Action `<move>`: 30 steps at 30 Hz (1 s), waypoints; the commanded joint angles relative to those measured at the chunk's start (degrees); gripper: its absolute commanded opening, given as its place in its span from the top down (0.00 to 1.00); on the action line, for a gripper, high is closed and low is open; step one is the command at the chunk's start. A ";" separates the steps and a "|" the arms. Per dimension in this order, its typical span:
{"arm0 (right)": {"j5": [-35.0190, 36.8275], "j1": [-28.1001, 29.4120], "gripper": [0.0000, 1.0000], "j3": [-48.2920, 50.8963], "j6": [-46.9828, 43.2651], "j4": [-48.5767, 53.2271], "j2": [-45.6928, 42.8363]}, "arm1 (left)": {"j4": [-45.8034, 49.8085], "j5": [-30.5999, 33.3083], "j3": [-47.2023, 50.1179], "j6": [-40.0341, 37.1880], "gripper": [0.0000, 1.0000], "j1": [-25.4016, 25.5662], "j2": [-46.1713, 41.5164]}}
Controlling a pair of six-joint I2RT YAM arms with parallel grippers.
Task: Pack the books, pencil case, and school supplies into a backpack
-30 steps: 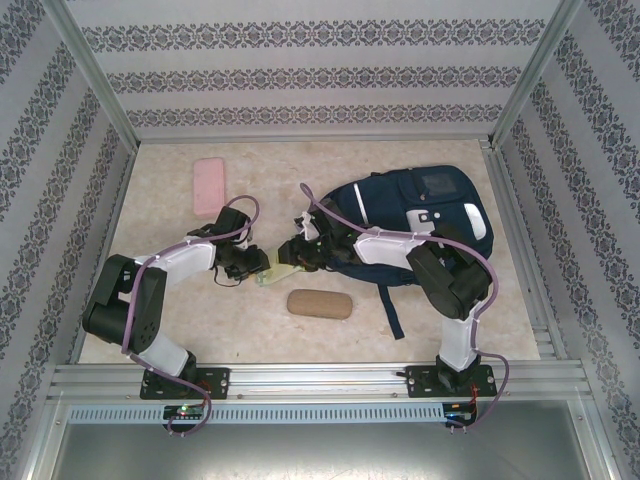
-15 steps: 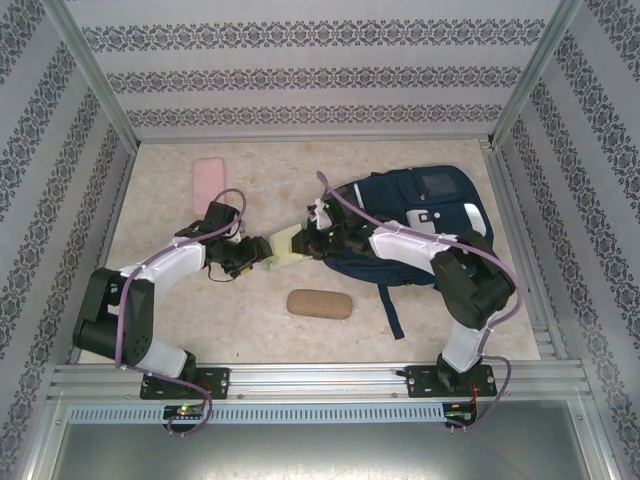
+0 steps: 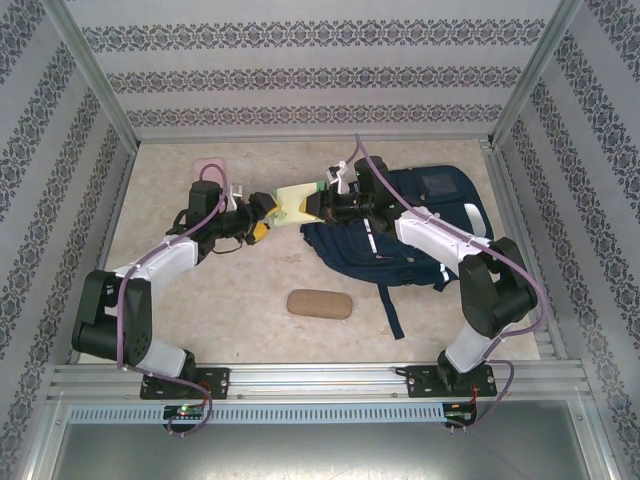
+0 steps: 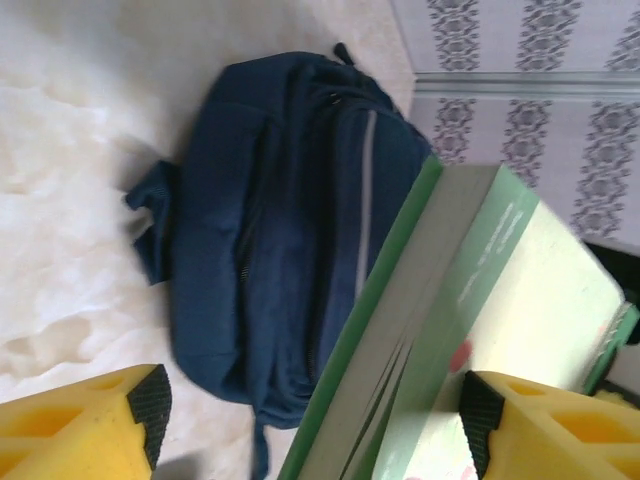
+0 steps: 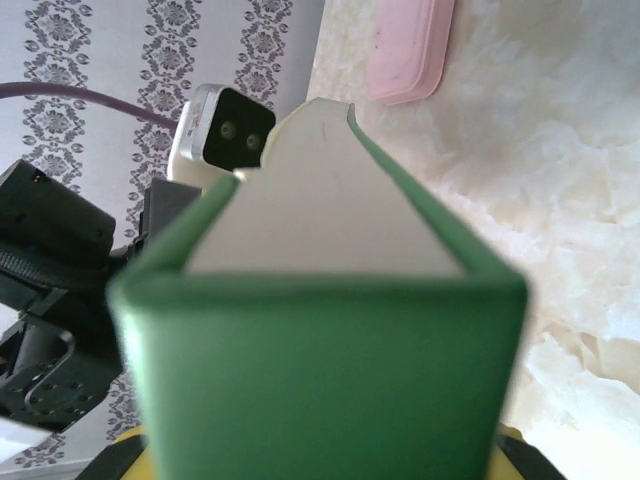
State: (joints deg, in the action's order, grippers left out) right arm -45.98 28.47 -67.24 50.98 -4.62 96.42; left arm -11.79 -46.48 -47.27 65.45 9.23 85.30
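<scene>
Right pincer (image 3: 316,207): clamped on one edge of the pale green paper notebook (image 3: 290,204), holding it clear of the surface at mid-rear, between the two arms.

Left pincer (image 3: 262,217): jaws wide apart, positioned at the notebook's opposite edge. In the left wrist view the notebook (image 4: 480,300) passes between the yellow fingers (image 4: 100,420). One pad stands well apart from it. The other pad lies just beside the cover, and contact there cannot be told.

Beige marbled surface (image 3: 200,300): carries the items listed below.

Large navy-blue fabric backpack (image 3: 430,235): lies flat on the right half of the surface, under the right arm. A grey patch sits at its rear end and a dark strap trails toward the near edge. Whether its opening is unzipped cannot be told.

Notebook, right wrist view: the green spine (image 5: 320,370) faces the camera, with the white page block above it.

Brown oval pencil case (image 3: 320,304): rests on the surface near the centre, well apart from both pincers and near the backpack strap.

Pink flat rectangular case (image 3: 212,165): lies at the rear left, partly covered by the left arm.
</scene>
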 commanded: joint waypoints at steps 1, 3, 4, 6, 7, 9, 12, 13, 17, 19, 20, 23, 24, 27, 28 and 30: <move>-5.90 0.09 1.00 -1.95 0.93 -4.48 -2.64 | -11.08 -4.17 -0.75 6.44 0.26 -0.71 1.91; -6.85 0.09 1.00 -1.67 1.94 -5.98 -2.47 | -14.27 -4.81 -0.21 8.39 0.31 -0.75 2.24; -7.23 0.09 1.00 -1.58 2.26 -6.47 -2.37 | -14.97 -5.04 -0.20 8.78 0.33 -0.73 2.32; -7.81 0.07 1.00 -1.41 2.89 -7.36 -2.29 | -16.22 -5.48 -0.11 9.43 0.37 -0.71 2.26; -8.13 0.10 1.00 -1.39 2.97 -7.66 -2.29 | -16.61 -5.71 -0.14 9.67 0.39 -0.79 2.17; -9.14 0.10 1.00 -1.55 3.18 -8.09 -1.95 | -18.20 -6.18 0.11 10.49 0.46 -0.84 1.99; -9.24 -0.21 1.00 -1.37 2.77 -7.38 -1.67 | -20.06 -6.44 0.54 11.82 0.62 -1.10 1.30; -9.08 -0.38 1.00 -1.11 2.69 -7.37 -1.74 | -20.39 -6.46 0.67 12.04 0.66 -1.23 0.94; -8.17 -1.13 0.97 -0.31 1.86 -6.31 -1.85 | -19.17 -6.23 0.73 11.82 0.87 -1.50 -1.08; -7.46 -1.13 0.75 -0.43 0.52 -4.59 -1.83 | -17.24 -5.99 0.54 10.82 0.96 -1.58 -1.94; -6.83 -1.22 0.68 -0.55 -0.79 -3.26 -1.90 | -15.83 -5.54 0.59 10.20 1.00 -1.82 -2.54; -1.89 -2.38 0.51 -0.59 -6.11 4.32 -2.99 | -12.81 -4.79 0.77 8.65 1.00 -3.18 -4.01; 0.29 -2.94 0.50 -0.54 -7.83 6.70 -3.58 | -11.35 -4.53 0.77 7.95 1.00 -3.81 -4.69; 11.73 -4.34 0.49 -2.30 -16.21 19.43 -5.62 | -5.22 -3.38 0.53 4.43 1.00 -5.91 -7.51; 16.03 -4.47 0.49 -3.54 -19.34 24.00 -5.87 | -2.00 -2.62 0.07 2.71 1.00 -6.73 -8.62; 23.97 -4.39 0.49 -6.30 -23.93 31.64 -5.38 | 4.04 -1.13 -1.12 -1.49 1.00 -7.72 -10.56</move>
State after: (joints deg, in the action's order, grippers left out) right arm -36.16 24.84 -70.15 37.76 12.75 92.36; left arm -15.53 -49.34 -46.50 70.54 3.38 78.98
